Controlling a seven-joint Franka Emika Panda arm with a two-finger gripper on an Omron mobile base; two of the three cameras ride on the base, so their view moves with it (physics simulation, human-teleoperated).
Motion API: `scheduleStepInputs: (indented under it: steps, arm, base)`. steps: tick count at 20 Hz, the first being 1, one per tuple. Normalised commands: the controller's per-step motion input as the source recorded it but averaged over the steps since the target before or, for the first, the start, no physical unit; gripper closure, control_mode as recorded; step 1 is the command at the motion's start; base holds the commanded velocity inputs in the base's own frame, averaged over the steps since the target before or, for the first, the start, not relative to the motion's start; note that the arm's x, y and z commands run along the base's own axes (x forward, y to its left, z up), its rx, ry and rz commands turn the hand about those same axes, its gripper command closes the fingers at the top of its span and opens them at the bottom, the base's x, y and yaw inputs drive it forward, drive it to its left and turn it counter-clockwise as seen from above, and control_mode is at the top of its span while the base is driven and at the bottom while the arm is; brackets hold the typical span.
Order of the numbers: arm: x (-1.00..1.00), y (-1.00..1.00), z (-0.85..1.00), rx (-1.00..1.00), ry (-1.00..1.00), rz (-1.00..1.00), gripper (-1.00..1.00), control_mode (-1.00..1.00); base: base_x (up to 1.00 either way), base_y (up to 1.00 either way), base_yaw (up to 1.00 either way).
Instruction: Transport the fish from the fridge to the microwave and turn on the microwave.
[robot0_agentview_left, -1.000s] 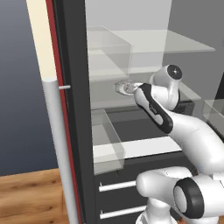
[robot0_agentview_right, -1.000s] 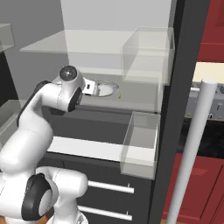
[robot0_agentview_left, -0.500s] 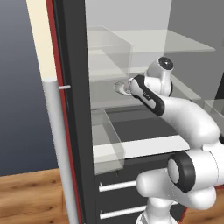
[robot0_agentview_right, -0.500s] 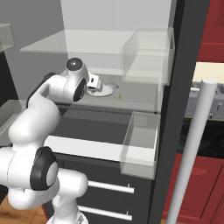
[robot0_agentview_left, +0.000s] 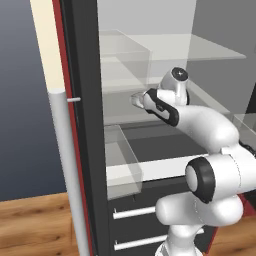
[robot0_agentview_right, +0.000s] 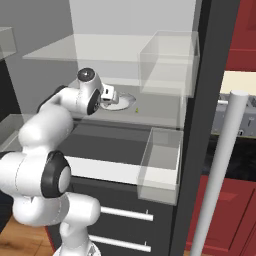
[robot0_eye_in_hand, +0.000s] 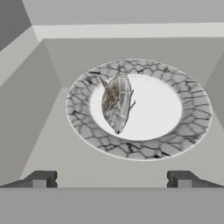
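The tool (robot0_eye_in_hand: 112, 179) stands wide with nothing between its tips, just above the fridge (robot0_agentview_left: 90, 125) shelf. Ahead of it, close but not touching, lies a plate (robot0_eye_in_hand: 192, 118) with a crackled grey rim; the fish (robot0_eye_in_hand: 116, 103) rests on its left half.

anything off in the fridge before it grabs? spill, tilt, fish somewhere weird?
Nothing stands out. The fish lies inside the plate, left of its middle, and the plate sits flat on the fridge shelf. No spill or damage shows. The gripper is open, short of the plate and touching nothing.
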Motion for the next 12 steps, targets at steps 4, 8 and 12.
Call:
scheduleStepInputs:
  steps: [4,8,12]
  arm:
    - [0.34,0.03,-0.09,-0.01,0.00,0.00,-1.00,-1.00]
    - [0.36,0.02,-0.18,-0.02,0.00,0.00,-1.00,-1.00]
    - [0.42,0.00,-0.08,0.00,0.00,0.00,-1.00,-1.00]
  base:
    - [0.00,0.00,0.00]
    - [0.00,0.00,0.00]
    - [0.00,0.00,0.00]
